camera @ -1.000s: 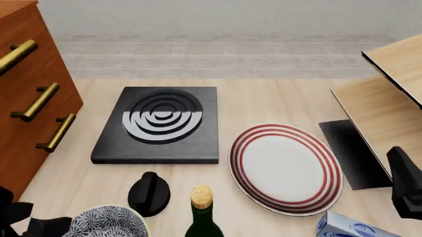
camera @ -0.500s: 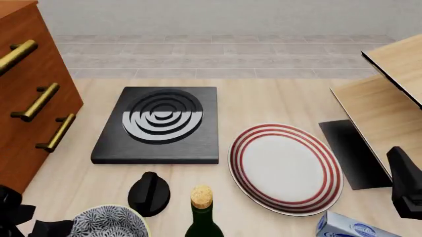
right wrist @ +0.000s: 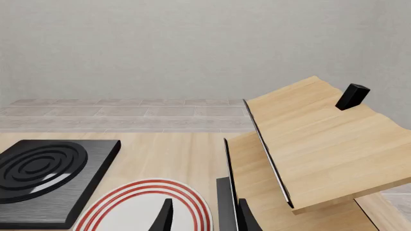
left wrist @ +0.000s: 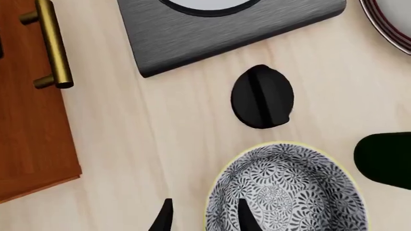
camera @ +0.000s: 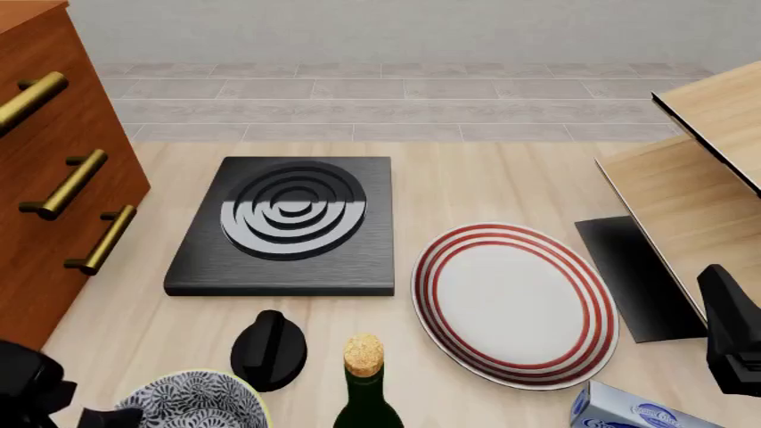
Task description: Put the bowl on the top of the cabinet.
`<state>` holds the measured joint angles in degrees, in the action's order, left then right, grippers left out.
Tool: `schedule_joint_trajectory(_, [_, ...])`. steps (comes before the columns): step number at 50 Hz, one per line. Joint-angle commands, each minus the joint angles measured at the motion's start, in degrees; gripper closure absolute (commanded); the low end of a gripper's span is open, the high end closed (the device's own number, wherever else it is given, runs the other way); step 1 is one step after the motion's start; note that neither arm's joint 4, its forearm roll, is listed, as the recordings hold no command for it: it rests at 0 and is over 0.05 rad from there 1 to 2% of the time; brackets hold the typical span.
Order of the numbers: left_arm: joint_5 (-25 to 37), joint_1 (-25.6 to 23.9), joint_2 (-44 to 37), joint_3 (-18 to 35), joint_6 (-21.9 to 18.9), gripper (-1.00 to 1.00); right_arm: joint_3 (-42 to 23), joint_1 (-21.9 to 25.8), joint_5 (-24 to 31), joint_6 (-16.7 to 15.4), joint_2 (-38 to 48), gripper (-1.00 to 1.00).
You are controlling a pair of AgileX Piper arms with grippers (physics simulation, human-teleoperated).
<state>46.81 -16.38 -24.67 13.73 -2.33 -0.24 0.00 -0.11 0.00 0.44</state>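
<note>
Apparently the left hand straddles the bowl rim.

Bowl: black-and-white floral. Plate: white with red rings. Cabinet: reddish-brown wood, brass handles.

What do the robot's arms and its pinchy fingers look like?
Both are plain black all over, with no stripes, writing or cables that show. The left gripper has two thin fingers that curve to sharp points, like little claws. The right gripper has the same pointy pair. In the front view the left arm is a lumpy dark shape, and the right arm is a chunky, angular block.
</note>
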Motion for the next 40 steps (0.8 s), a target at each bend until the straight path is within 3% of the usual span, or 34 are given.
schedule_joint_trajectory(1, [-2.47,0.99,-0.29,-2.69,-1.47,-1.0,0.0,0.01,0.0,0.0,-0.01,-1.0])
schedule_joint_trajectory(40, [-7.88,-0.12,-2.63,-7.82,-1.01,-1.0,0.0,-0.01,0.0,0.0,0.01,-1.0])
